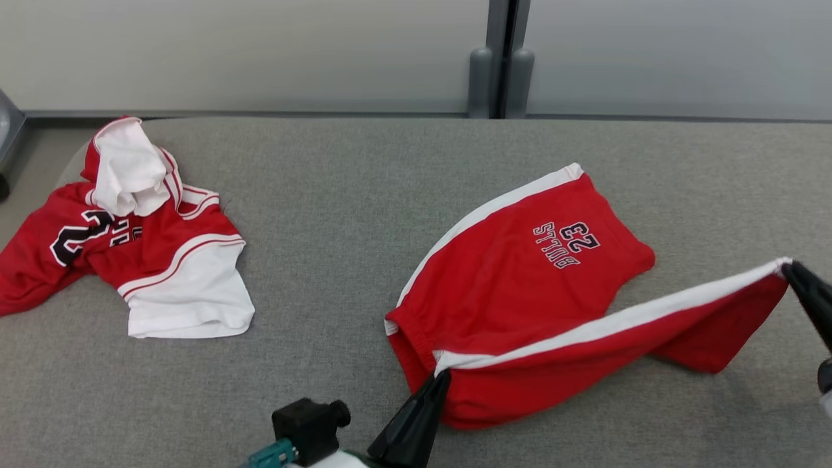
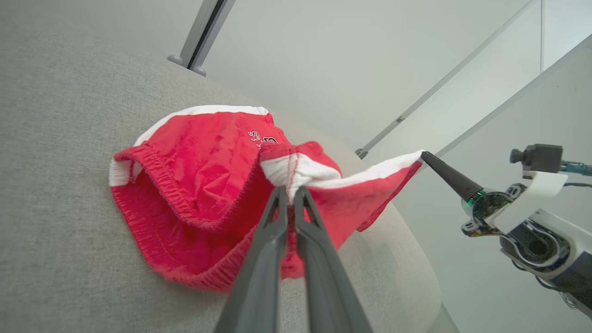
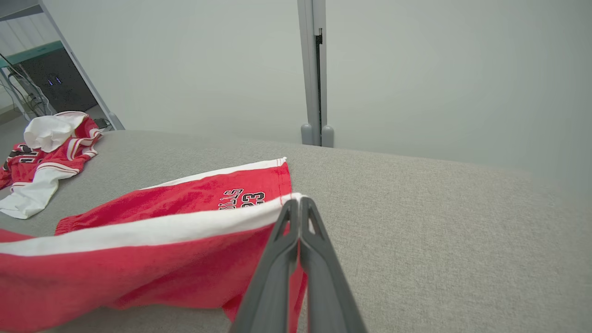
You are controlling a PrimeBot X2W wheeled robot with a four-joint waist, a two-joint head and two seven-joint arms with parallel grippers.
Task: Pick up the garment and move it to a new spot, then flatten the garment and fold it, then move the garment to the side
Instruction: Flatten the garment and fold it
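Note:
The garment is a pair of red shorts with white side stripes and a "23" print, lying right of centre on the grey cushioned surface. My left gripper is shut on the waistband end at the white stripe, seen close up in the left wrist view. My right gripper is shut on the hem corner of the near leg, which it holds lifted and stretched to the right; the right wrist view shows that pinch. The far leg of the shorts lies flat.
A red and white jersey lies crumpled at the far left of the surface, also visible as a jersey in the right wrist view. A grey wall with a vertical post stands behind. The surface's right edge drops off near my right arm.

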